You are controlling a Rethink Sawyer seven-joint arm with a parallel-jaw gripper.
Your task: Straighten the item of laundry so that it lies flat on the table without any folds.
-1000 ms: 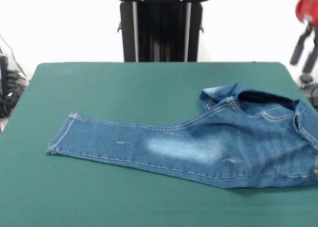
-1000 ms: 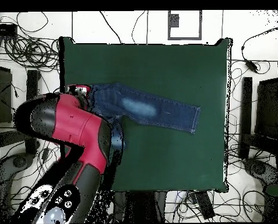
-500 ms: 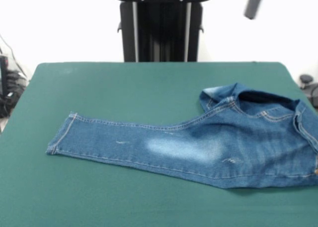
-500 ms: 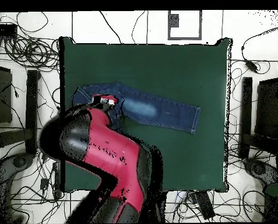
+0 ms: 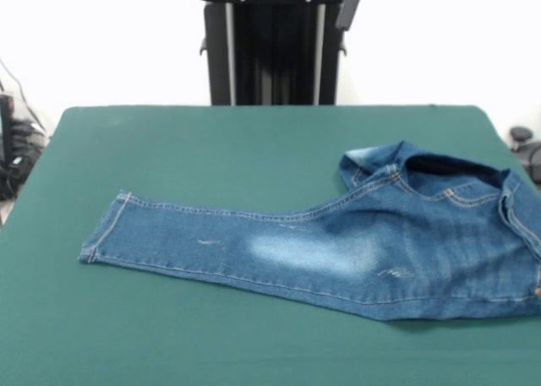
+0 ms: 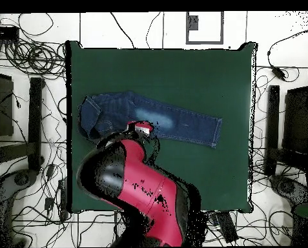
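Fingers' state cannot be told; the arm covers them in overhead view. Jeans point(image 5: 338, 242) lie toward the worktop's point(image 5: 211, 141) 3 o'clock side in front view: one leg extended flat, pale patch mid-thigh, waistband rumpled and folded.

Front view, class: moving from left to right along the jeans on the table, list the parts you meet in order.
Hemmed leg cuff → faded pale patch → bunched, folded-over waist, all on the green table.
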